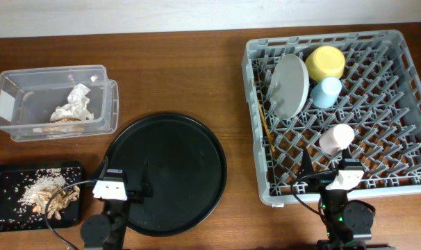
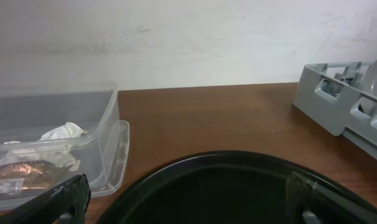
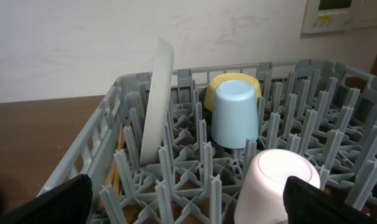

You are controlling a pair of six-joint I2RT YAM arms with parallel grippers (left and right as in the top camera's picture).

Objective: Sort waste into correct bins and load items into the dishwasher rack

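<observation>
The grey plastic peg-floored rack (image 1: pixel 322 38) held the round pale plate (image 1: pixel 292 85) on edge, the yellow bowl (image 1: pixel 325 62), the light-blue cup (image 1: pixel 326 92) and pink cup (image 1: pixel 335 139) upside down, and thin wooden chopsticks (image 1: pixel 265 125) along its left side. The right jaws stood wide open and empty, the pink cup just ahead. The left jaws, equally wide and empty, hung over the round black tray's (image 1: pixel 169 173) left rim. A crumpled napkin (image 1: pixel 75 105) lay in the clear tub (image 1: pixel 30 90). Rice (image 1: pixel 40 186) and brown scraps (image 1: pixel 61 201) lay in the shallow black tray (image 1: pixel 2 208), which was cut off at the frame edge.
</observation>
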